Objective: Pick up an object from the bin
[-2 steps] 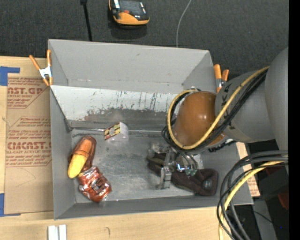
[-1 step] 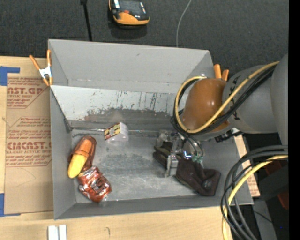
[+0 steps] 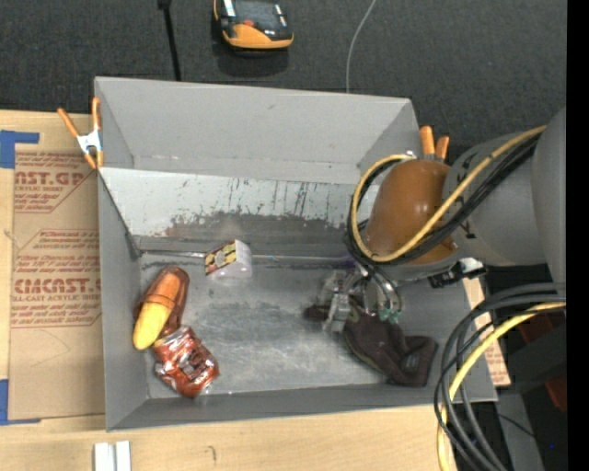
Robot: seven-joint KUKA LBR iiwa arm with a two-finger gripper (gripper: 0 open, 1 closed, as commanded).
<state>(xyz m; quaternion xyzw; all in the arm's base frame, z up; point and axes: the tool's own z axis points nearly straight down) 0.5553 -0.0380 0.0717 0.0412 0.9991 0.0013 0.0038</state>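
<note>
Down at the bin's [image 3: 118,276] rt side, your gripper [image 3: 352,308] sits by a dark brown floppy thing [image 3: 394,354]; can't tell if it's grabbing.

The grey metal bin [image 3: 248,120] stands on a pale wooden surface [image 3: 276,437], which shows as a bare strip along the bin's near side. A small white piece [image 3: 110,453] lies on that strip, off the bin's near left corner. Beyond the bin's far wall lies a dark, finely textured floor [image 3: 479,55]. On it, past the far wall and well apart from the bin, sits an orange and black device [image 3: 253,23]. A black cord [image 3: 171,41] runs to the left of the device, and a thin pale wire [image 3: 359,46] crosses the floor towards the bin's far right corner. The light is even and casts no hard shadows.
</note>
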